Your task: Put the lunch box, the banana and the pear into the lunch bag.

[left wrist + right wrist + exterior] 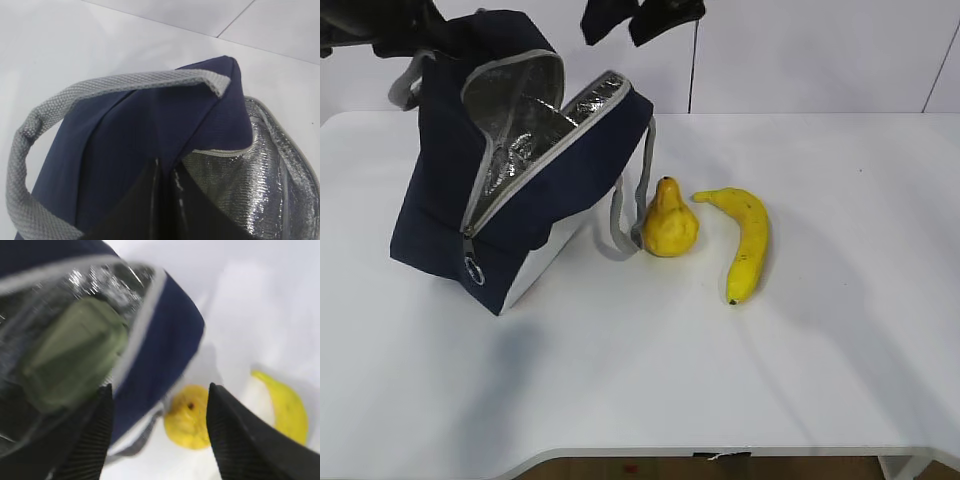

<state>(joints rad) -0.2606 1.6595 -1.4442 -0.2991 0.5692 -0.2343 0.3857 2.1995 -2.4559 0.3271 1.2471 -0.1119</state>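
Right gripper [157, 435], jaws apart and empty, hangs above the rim of the lunch bag [545, 190]; the pear [189, 422] shows directly between and below its fingers. The pear [669, 220] stands upright on the table [640, 380] just right of the bag, near a grey handle [620, 235], stem up. The banana [745, 240] lies just to its right, long axis running roughly toward and away from the camera. The lunch box [75, 355] already sits inside the foil-lined bag. Left gripper [162, 200], fingers together, pinches the bag's upper fabric, holding the mouth open. Judgement: the right arm is nearer both fruits; a descent rightward from the bag reaches the pear first.
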